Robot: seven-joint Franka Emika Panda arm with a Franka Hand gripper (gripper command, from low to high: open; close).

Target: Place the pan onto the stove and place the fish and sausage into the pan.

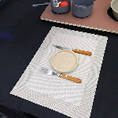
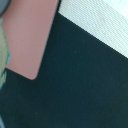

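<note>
Both views are low in resolution and soft, with even, moderately bright light and only faint shadows under the plate on the placemat. The dark tabletop swallows detail around the placemat. In the wrist view the stove edge is blurred.

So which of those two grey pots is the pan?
Find the pinkish-brown stove at the far edge of the table. Two grey vessels sit on it; the pan is toward the exterior view's left. Unlike the larger pot, it has a long thin handle and holds something red.
</note>
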